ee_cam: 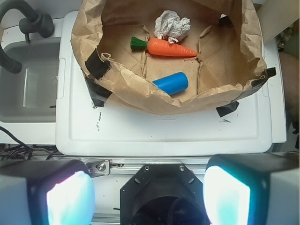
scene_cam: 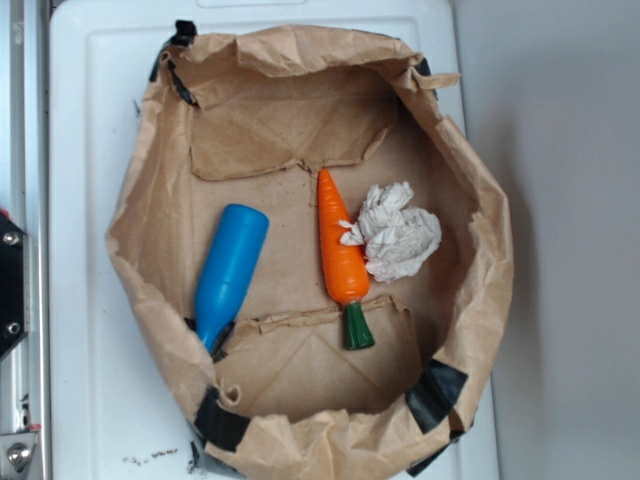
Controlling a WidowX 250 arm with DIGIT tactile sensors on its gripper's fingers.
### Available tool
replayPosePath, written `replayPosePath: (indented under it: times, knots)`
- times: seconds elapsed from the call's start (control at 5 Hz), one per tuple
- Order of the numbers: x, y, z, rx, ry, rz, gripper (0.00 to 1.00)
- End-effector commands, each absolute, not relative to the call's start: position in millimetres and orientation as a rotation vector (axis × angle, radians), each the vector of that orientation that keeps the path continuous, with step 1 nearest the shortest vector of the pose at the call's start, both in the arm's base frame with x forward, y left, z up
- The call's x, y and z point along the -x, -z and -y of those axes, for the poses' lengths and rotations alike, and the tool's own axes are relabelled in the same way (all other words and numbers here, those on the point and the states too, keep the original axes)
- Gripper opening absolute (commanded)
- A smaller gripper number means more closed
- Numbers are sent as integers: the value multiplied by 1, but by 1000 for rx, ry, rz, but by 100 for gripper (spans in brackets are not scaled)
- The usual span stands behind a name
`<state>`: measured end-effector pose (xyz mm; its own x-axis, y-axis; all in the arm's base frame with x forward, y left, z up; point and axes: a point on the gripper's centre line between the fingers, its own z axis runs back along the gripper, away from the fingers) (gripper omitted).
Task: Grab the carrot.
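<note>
Nearest the wrist camera, the two glowing pads (ee_cam: 70,199) of the gripper (ee_cam: 149,197) are seen at the bottom corners of the view, set wide apart with nothing held between them. Beyond them a white lid-like surface (ee_cam: 159,131) is shown, and on it a brown paper bag (ee_cam: 140,91) with its walls rolled down and patches of black tape (ee_cam: 97,68) at its corners. Inside the bag, well apart from the gripper, the carrot (scene_cam: 342,255) is found lying flat on the paper floor near the middle; in the exterior view its orange tip is turned toward the top of the picture and its dark green stem (scene_cam: 358,327) toward the bottom. A crumpled white paper wad (scene_cam: 396,233) is placed just beside the carrot on the right of that view, touching its flank. A blue bottle (scene_cam: 229,270) is laid to the carrot's left in the same view, apart from it and slightly tilted. In the wrist view a grey sink (ee_cam: 28,84) and a dark curved faucet (ee_cam: 26,21) are visible at the left edge.
</note>
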<state>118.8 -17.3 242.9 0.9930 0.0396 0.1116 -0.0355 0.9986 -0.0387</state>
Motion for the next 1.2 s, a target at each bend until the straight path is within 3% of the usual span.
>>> replayPosePath:
  times: [0.0, 0.4, 0.8, 1.0]
  knots:
    - [-119, -243, 17, 37, -38, 113, 100]
    - [-121, -237, 11, 17, -56, 133, 100]
    - [-95, -234, 22, -7, -24, 117, 100]
    - [-95, -234, 22, -7, -24, 117, 100]
